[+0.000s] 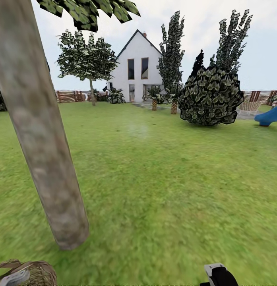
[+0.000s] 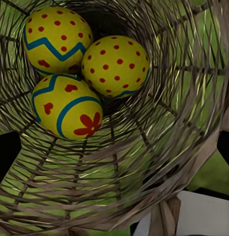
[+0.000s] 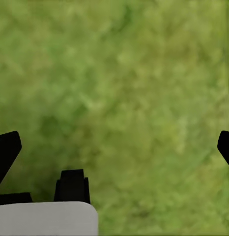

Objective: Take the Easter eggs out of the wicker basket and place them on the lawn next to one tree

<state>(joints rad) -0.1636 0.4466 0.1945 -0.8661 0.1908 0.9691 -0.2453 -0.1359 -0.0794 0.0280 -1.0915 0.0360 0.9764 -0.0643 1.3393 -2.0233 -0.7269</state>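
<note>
The wicker basket (image 2: 144, 162) sits right at the left end effector (image 2: 114, 147) — in the left wrist view its woven wall runs between the two dark fingertips (image 2: 6, 157), and part of its handle (image 2: 163, 219) crosses close to the camera. Whether the left end effector is clamped on the basket or merely around it I cannot tell. In the head view the basket (image 1: 37, 272) shows at 7 o'clock, at the picture's lower edge, with a grey part of the left arm (image 1: 13, 278) against it.

All three Easter eggs lie together in the basket's bottom, touching: a zigzag-striped egg (image 2: 55, 37), a red-dotted egg (image 2: 116, 66), and a blue-banded egg with a red flower (image 2: 67, 105).

The right end effector (image 3: 114, 147) points down at bare lawn (image 3: 124, 88), its fingers wide apart and holding nothing; in the head view part of the right arm (image 1: 219, 276) shows at 5 o'clock.

The tree (image 1: 39, 131) — a thick mottled trunk — rises from the lawn (image 1: 162, 190) at 9 o'clock, just beyond the basket. Farther off at 12 o'clock stands a white house (image 1: 138, 71), with a dark bush (image 1: 212, 97) at 2 o'clock.
</note>
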